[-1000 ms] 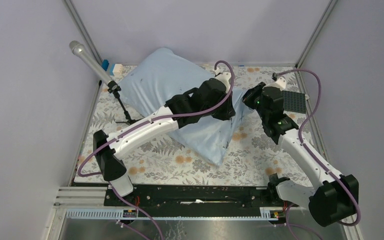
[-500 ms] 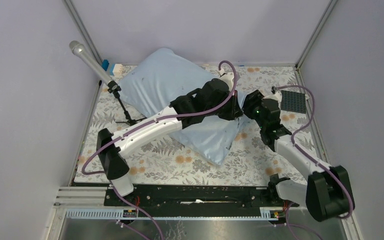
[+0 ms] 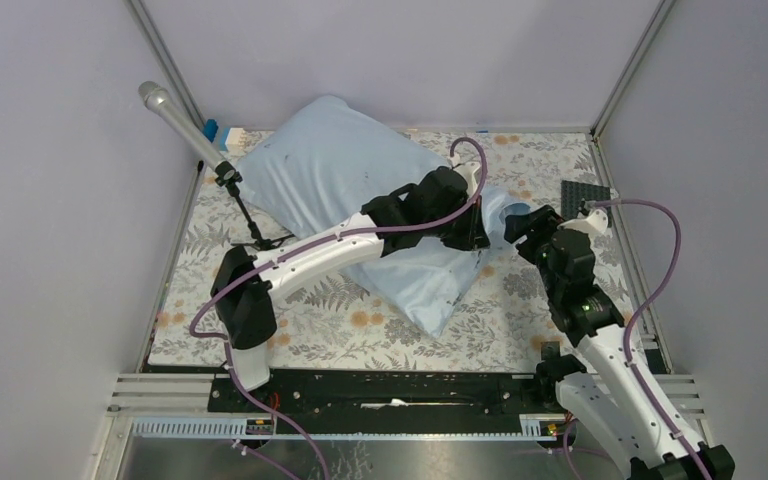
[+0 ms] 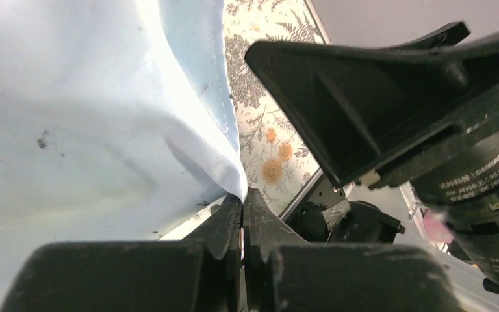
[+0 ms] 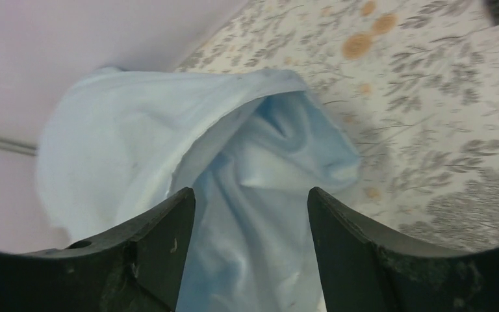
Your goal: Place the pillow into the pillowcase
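Note:
The light-blue pillowcase (image 3: 330, 170) lies plump and diagonal from the back left to the table's middle. The pillow itself is hidden; only blue fabric shows. My left gripper (image 3: 482, 228) reaches across it to its right end. In the left wrist view this left gripper (image 4: 242, 195) is shut, with a fold of the pillowcase (image 4: 71, 97) pinched at its tips. My right gripper (image 3: 518, 222) stands just to the right of that end. In the right wrist view the right gripper (image 5: 250, 201) is open, and the bunched mouth of the pillowcase (image 5: 266, 156) lies ahead of its fingers, not held.
A floral tablecloth (image 3: 360, 320) covers the table. A silver microphone on a stand (image 3: 175, 118) leans at the back left, with a small blue object (image 3: 210, 132) beside it. A dark studded plate (image 3: 582, 192) lies at the back right. Enclosure walls stand close on three sides.
My right gripper has opened, let go of the pillowcase's end and drawn back to the right and nearer. The left arm has shifted a little rightward, still pinching the fabric.

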Motion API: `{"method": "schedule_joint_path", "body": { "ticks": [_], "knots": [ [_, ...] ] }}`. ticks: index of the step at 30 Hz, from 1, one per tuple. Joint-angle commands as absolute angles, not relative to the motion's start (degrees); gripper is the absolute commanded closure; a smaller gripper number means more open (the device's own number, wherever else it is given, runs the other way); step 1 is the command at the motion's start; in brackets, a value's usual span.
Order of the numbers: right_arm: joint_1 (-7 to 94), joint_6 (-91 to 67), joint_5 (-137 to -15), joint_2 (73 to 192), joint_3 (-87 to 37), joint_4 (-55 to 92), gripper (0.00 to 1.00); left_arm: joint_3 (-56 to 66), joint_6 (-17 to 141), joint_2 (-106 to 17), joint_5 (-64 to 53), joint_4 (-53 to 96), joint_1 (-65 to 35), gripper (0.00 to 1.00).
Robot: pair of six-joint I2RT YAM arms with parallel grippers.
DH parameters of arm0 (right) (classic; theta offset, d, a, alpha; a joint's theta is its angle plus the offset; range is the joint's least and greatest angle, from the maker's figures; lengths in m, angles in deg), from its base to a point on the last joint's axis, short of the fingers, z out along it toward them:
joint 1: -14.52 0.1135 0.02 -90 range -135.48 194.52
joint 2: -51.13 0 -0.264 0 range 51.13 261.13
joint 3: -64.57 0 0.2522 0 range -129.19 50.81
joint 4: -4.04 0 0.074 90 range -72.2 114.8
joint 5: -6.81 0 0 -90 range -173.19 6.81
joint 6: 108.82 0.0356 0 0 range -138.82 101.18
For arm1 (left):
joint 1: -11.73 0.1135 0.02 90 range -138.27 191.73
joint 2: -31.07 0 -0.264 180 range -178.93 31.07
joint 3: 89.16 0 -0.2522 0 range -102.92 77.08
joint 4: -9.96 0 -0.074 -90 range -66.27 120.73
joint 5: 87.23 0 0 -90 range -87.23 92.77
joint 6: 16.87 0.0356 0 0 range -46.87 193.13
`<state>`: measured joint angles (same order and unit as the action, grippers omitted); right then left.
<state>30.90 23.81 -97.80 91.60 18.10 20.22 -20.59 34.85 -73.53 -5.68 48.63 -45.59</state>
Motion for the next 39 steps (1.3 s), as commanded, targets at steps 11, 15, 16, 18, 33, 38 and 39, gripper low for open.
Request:
{"method": "schedule_joint_path", "body": {
  "ticks": [11, 15, 16, 18, 33, 38, 39],
  "knots": [
    [13.21, 20.65, -86.81, 107.25, 13.59, 14.97, 0.31, -17.43, 35.37, -73.02, -8.85, 45.79, -47.40, 1.00],
    [8.41, 21.31, -82.61, 109.77, 10.84, 14.14, 0.33, -18.72, 36.23, -77.31, -8.13, 46.80, -48.52, 1.00],
    [7.46, 21.41, -81.59, 110.50, 9.99, 14.16, 0.33, -18.72, 36.24, -78.56, -8.07, 46.85, -48.68, 1.00],
    [6.35, 21.58, -80.44, 110.99, 9.00, 14.60, 0.35, -18.75, 36.26, -80.85, -8.21, 46.88, -48.82, 1.00],
    [5.92, 17.86, -72.61, 120.34, 10.28, 11.60, 0.29, -13.74, 37.51, -70.76, -6.85, 48.65, -51.48, 0.48],
    [5.91, 18.67, -72.07, 120.73, 10.17, 10.69, 0.34, -6.78, 38.23, -63.67, -2.37, 51.32, -53.04, 0.47],
    [5.91, 18.66, -71.84, 120.97, 10.02, 10.60, 0.40, -4.97, 38.44, -62.06, -1.07, 52.33, -53.50, 0.47]
  ]
}}
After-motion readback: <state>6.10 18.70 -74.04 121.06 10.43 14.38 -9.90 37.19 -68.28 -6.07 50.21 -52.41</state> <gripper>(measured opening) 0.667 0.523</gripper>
